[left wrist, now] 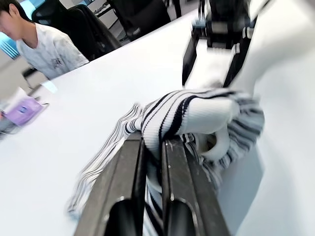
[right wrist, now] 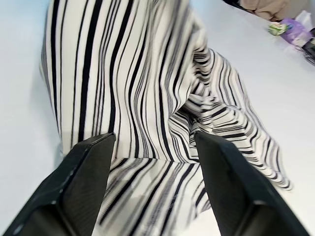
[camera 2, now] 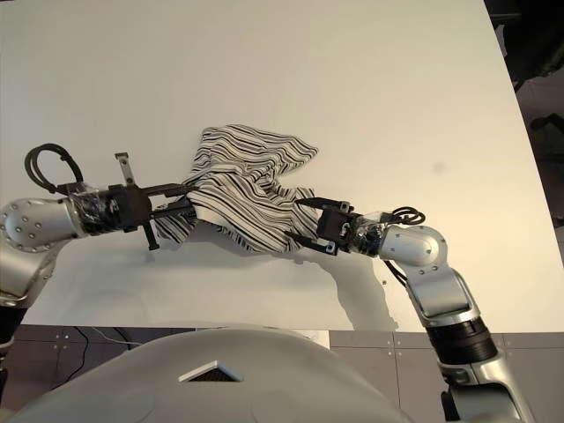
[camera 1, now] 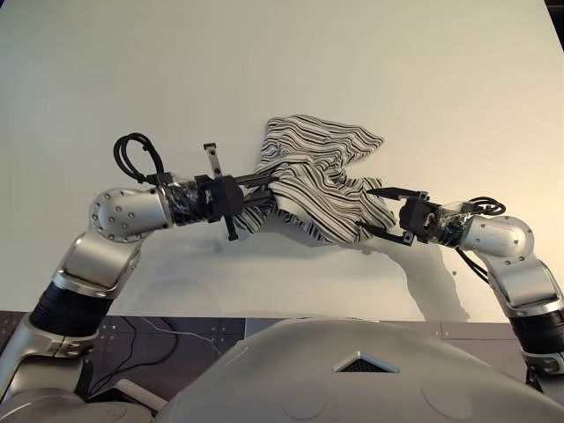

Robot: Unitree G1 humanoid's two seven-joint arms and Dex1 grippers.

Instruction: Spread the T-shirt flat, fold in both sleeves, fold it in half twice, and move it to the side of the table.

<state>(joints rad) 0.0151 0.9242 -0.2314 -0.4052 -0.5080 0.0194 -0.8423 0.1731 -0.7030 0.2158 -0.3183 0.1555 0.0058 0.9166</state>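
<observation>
Near tabletop [camera 1: 264, 70] centre, T-shirt [camera 1: 317, 181] bunched; left end effector [camera 1: 264, 189] clamped on fabric, right end effector [camera 1: 367, 210] spread open at cloth edge. Pinch single layer, pull apart evenly.

A crumpled black-and-white striped T-shirt [camera 2: 251, 189] is clamped at its 9 o'clock edge by the left gripper [camera 2: 183, 199]; the right gripper [camera 2: 301, 220] is held spread at 4 o'clock.

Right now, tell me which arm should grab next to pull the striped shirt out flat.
Right, probably. The right gripper is open astride the free edge of the shirt, so it need only close. The left gripper is shut on the opposite side and can anchor it.
</observation>
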